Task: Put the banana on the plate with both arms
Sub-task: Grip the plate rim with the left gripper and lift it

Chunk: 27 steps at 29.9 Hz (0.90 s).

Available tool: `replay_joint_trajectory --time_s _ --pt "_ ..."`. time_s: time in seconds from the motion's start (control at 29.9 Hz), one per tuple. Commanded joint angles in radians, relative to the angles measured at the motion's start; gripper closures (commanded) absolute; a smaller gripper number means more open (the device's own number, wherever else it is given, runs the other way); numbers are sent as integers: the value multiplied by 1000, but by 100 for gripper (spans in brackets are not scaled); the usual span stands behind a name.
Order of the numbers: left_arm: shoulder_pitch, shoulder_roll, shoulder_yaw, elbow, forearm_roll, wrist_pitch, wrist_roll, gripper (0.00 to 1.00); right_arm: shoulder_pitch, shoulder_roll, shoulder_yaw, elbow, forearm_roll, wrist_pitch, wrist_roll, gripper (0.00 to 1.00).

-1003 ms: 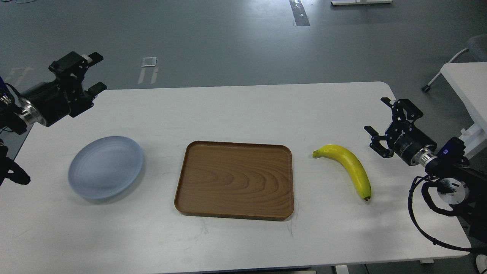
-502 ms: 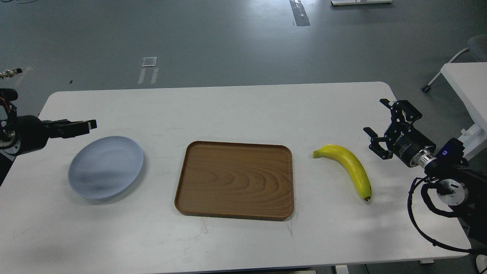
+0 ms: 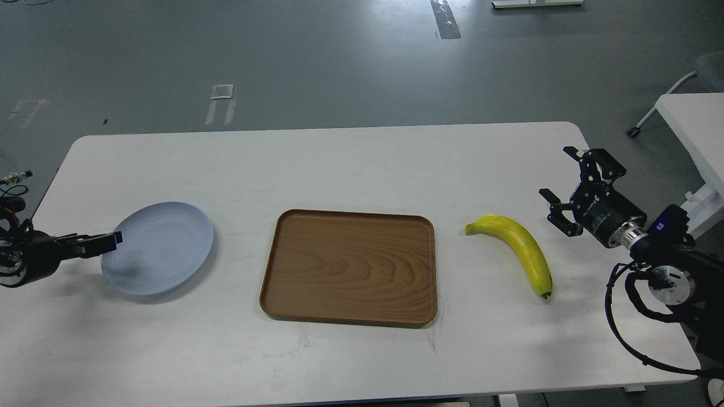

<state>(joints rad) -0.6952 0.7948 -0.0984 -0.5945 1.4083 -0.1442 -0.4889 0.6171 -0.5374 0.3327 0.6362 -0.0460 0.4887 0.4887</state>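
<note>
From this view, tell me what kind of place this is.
Probably a robotics lab or workshop: a white table on a bare grey floor with tape marks, and another wheeled white table alongside.

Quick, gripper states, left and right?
Left gripper: at the plate rim, seen edge-on, cannot tell.
Right gripper: open, empty, beside the banana.

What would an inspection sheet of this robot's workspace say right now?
Surface: white table, faint scuffs.
Job's things: banana lies on the table, right of the tray; blue-grey plate on the left, nothing on it.
Clutter: brown wooden tray in the middle, nothing on it.
Grippers: left gripper low at the plate's left rim, seen edge-on, jaws unclear; right gripper beside the banana, jaws open, holding nothing.
Cables: black cable loop under the right arm.
Surroundings: grey floor with tape marks; second white table at right.
</note>
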Motion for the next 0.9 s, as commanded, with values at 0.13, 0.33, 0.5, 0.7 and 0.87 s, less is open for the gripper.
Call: replay_joint_trajectory --time_s 0.13,0.33,0.5,0.7,0.87 --pt "36 -48 2 64 -17 18 0 15 0 0 -1 2 0 0 0 1" --pt "39 -48 2 65 -26 18 0 58 0 10 -1 0 0 0 0 1" --pt "39 -48 2 65 -26 18 0 100 -2 17 -1 0 -3 0 0 1" --pt "34 -48 2 64 -32 20 0 100 0 17 -1 -3 -3 0 0 1" --pt "28 -43 0 55 -58 32 0 100 0 17 -1 -3 -3 0 0 1"
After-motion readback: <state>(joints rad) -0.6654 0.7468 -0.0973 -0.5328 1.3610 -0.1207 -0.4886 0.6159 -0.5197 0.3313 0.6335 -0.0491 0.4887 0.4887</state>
